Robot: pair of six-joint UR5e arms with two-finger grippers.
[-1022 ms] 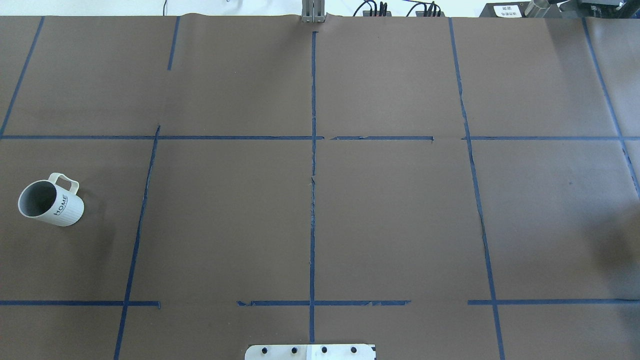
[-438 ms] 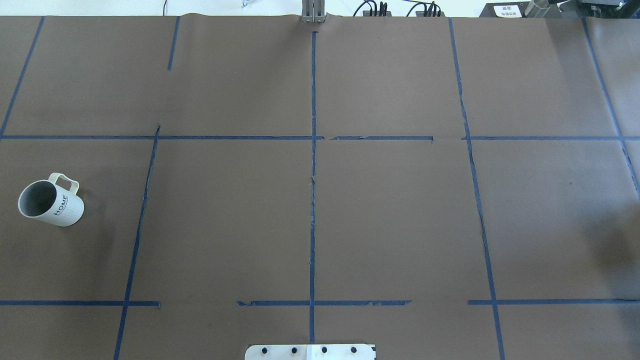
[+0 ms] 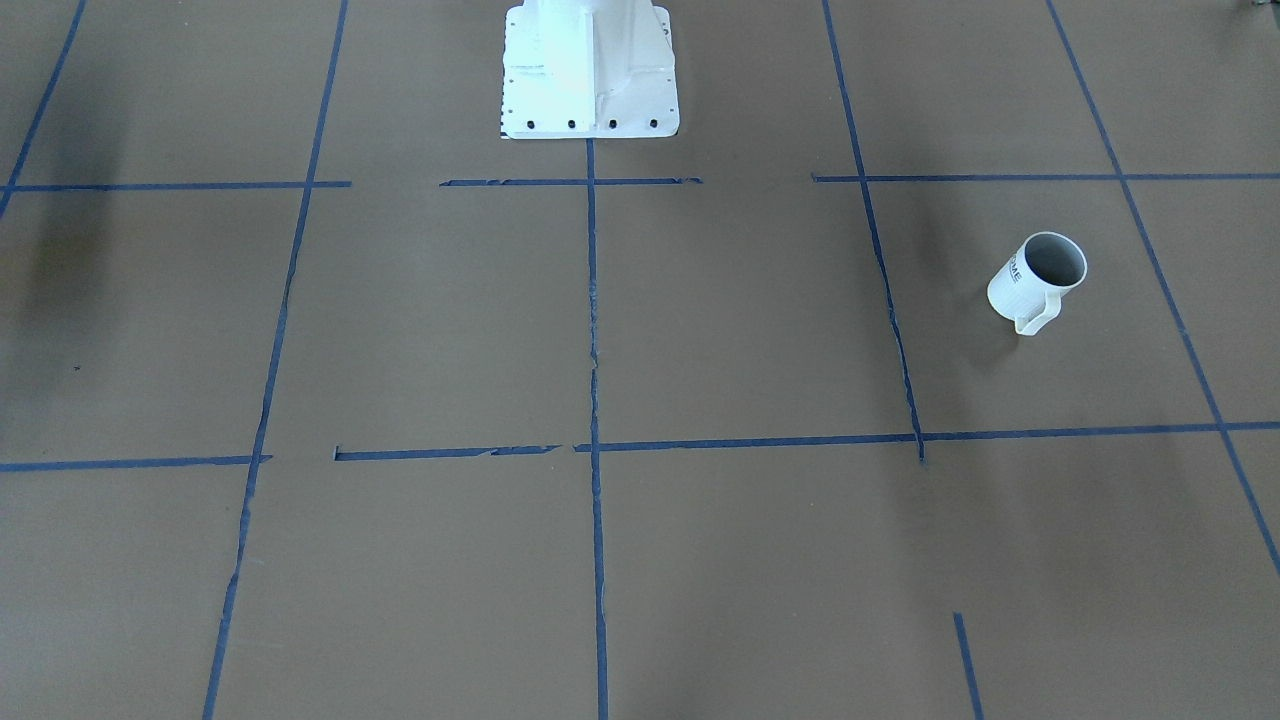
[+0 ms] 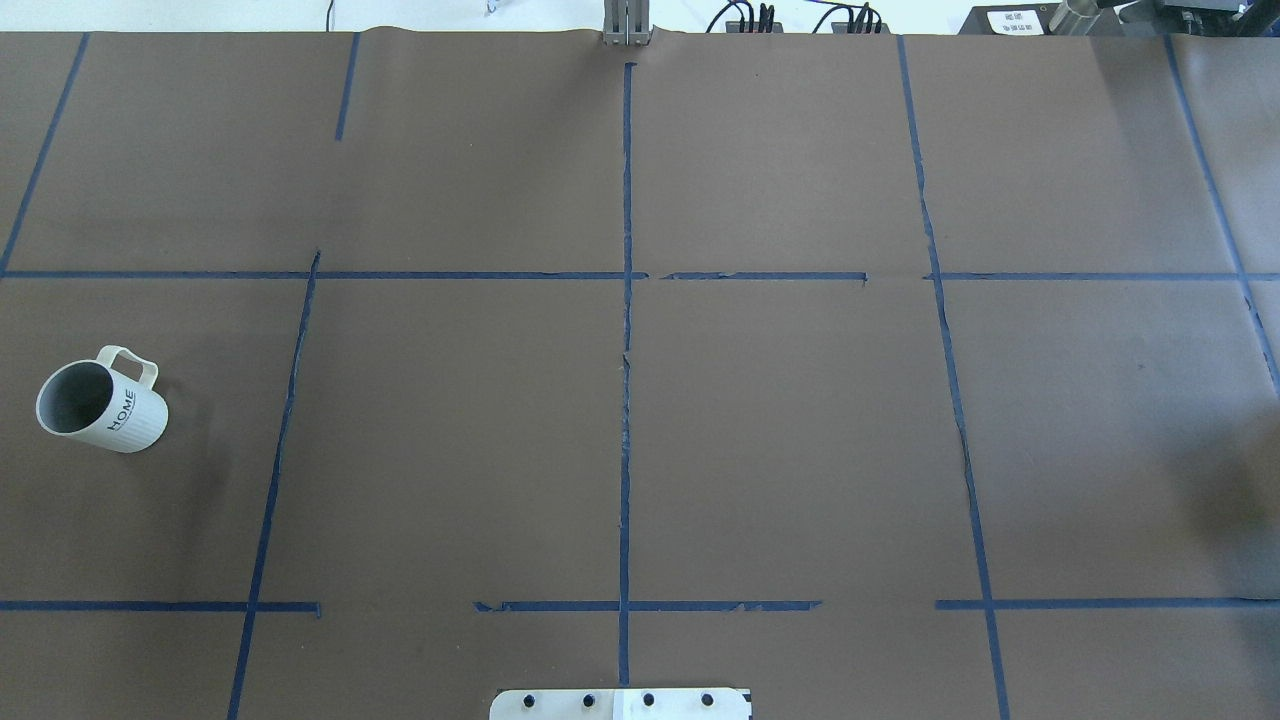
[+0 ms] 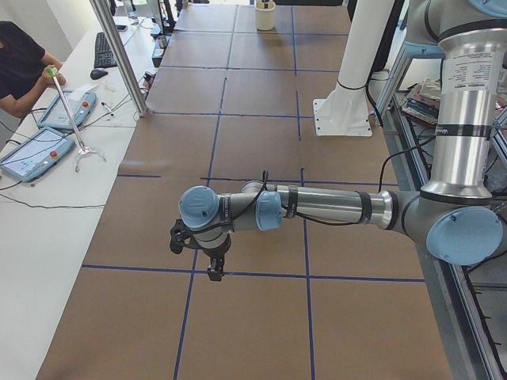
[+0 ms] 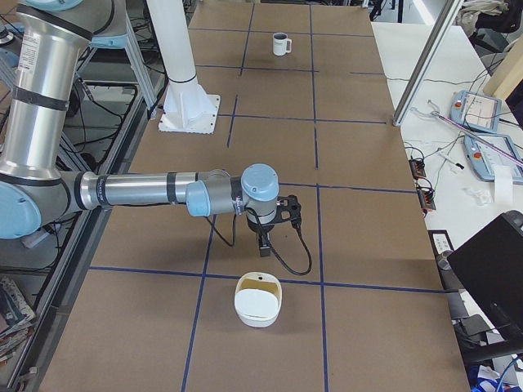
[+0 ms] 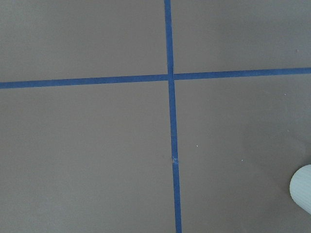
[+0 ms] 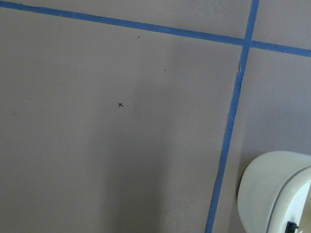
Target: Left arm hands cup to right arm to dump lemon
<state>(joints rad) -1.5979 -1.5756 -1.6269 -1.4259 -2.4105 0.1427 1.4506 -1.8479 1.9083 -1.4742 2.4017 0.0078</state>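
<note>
The cup, a white mug with a grey inside and "HOME" on its side, stands upright at the table's far left. It also shows in the front-facing view and, small, at the far end of the right view. A white ribbed edge sits at the left wrist view's right border. No lemon shows in any view. The left gripper hangs point-down over the table; the right gripper does the same. Both show only in side views, so I cannot tell whether they are open or shut.
A white rounded container sits on the table just in front of the right gripper, and shows in the right wrist view. The white robot pedestal stands mid-table. A person sits at a side bench with tablets.
</note>
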